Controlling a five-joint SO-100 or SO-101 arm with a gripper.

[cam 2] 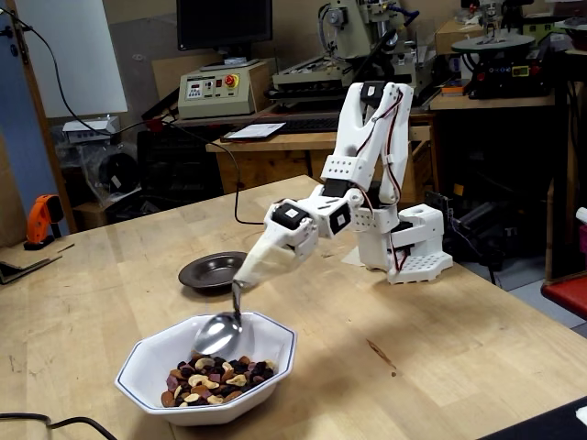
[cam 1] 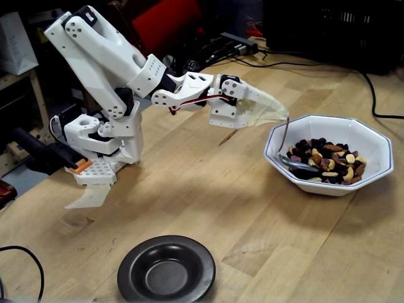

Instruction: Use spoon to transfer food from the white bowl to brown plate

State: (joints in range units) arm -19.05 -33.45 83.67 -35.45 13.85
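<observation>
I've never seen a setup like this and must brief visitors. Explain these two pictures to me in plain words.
Both pictures show one moment from two standing cameras on opposite sides of a wooden table. The white jointed machine is a small robot arm bolted there. Its fingers, wrapped in a pale cover, grip a shiny silver metal spoon. The spoon dips into a large white octagonal bowl of mixed nuts and dark dried fruit. A small glossy dark round plate sits empty nearby.

The silver spoon [cam 2: 220, 332] dips into mixed nuts and dark fruit [cam 1: 325, 161] inside the white bowl [cam 1: 372, 136]. The brown plate [cam 1: 166, 270] lies empty, well apart from the bowl.
</observation>
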